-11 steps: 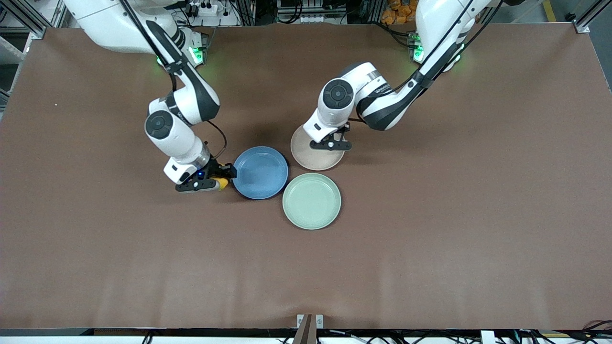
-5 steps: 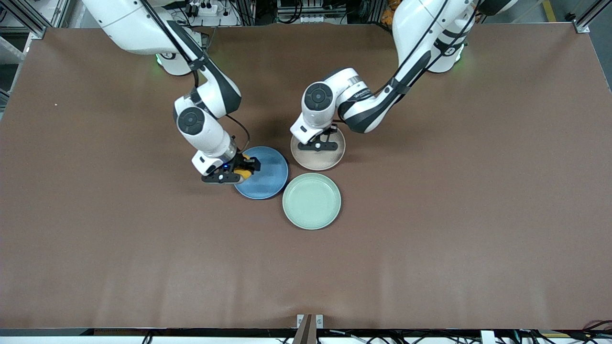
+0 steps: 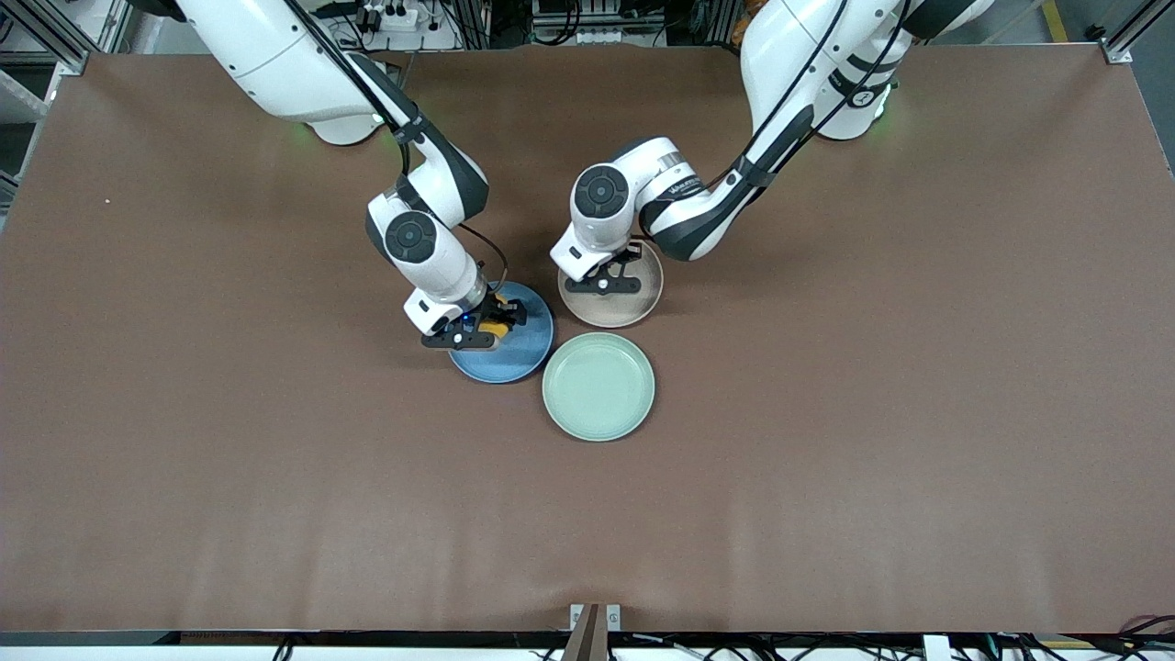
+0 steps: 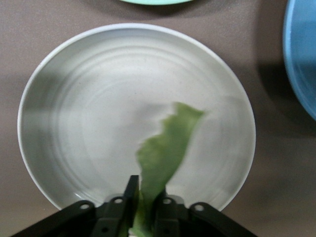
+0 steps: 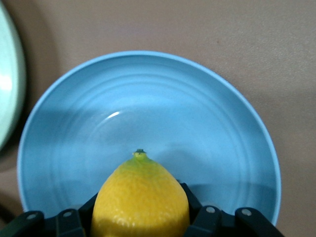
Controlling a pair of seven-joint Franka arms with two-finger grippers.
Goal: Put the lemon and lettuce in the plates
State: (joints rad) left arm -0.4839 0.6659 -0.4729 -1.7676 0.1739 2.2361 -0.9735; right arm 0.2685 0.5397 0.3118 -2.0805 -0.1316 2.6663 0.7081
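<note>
My right gripper (image 3: 485,332) is shut on the yellow lemon (image 5: 140,197), which hangs over the blue plate (image 5: 148,108), on its side toward the right arm's end. In the front view the lemon (image 3: 497,328) shows just past the fingers, above that blue plate (image 3: 516,356). My left gripper (image 3: 601,285) hovers over the beige-pink plate (image 3: 613,310). A green lettuce (image 4: 165,148) leaf fills its narrow gap and hangs down toward the plate's (image 4: 89,94) middle. The arm's wrist hides the lettuce in the front view.
A pale mint-green plate (image 3: 598,386) lies nearer to the front camera, touching the rims of the blue and beige-pink plates. Brown tabletop (image 3: 826,459) spreads wide around the three plates.
The right gripper has carried the lemon from beside the blue plate to over it. The left gripper has shifted slightly over the beige-pink plate, toward the right arm's end.
</note>
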